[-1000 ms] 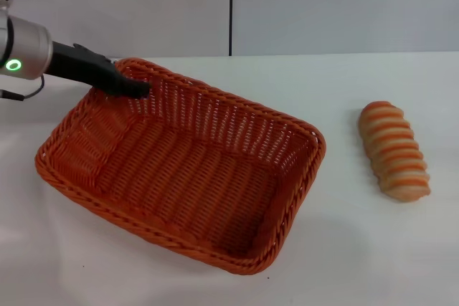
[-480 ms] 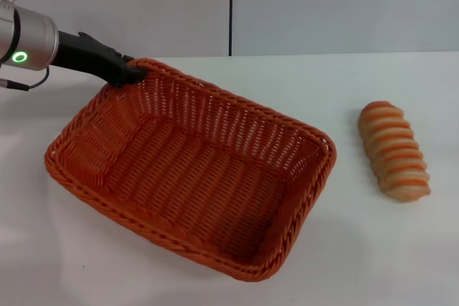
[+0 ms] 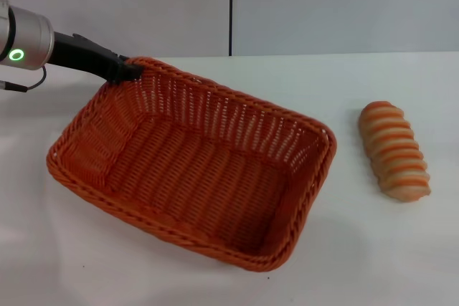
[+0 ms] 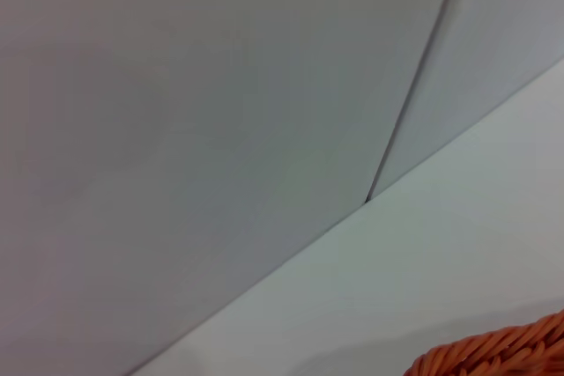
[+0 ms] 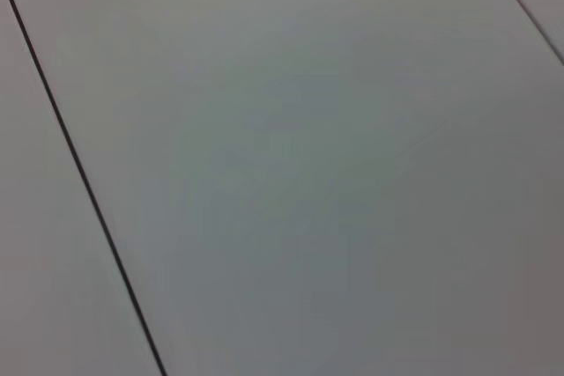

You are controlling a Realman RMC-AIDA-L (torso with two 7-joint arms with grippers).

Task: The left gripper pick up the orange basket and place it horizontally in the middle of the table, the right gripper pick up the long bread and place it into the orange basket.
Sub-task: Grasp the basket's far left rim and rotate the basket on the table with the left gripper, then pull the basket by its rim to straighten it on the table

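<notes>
Plain white counter (image 3: 344,249) all the way across, with a pale grey panelled wall behind it and one dark vertical seam in the wall right above the basket.

Left gripper (image 3: 128,72) comes in from the far left, silver wrist with the green ring lit, and its black fingers (image 3: 118,69) are clamped on the braided rim at the basket's far-left corner. Basket (image 3: 193,170) sits on the left-centre of the counter, skewed, with its long side running diagonally from that far-left corner down toward the near right. The left wrist view only catches a sliver of orange rim plus counter and wall.

Compared with a second ago the basket has slid a bit to the right and turned slightly; the near-right corner is now closer to the bread and the near-left corner has pulled in from the edge. The fingers were dipping inside the rim back then, now they're pinched right on the corner.

Bread (image 3: 395,151) lies on the counter to the right of the basket, apart from it, hasn't moved. Nothing sits between the two.

Right gripper isn't visible anywhere; its wrist view shows just grey panels with seams.
</notes>
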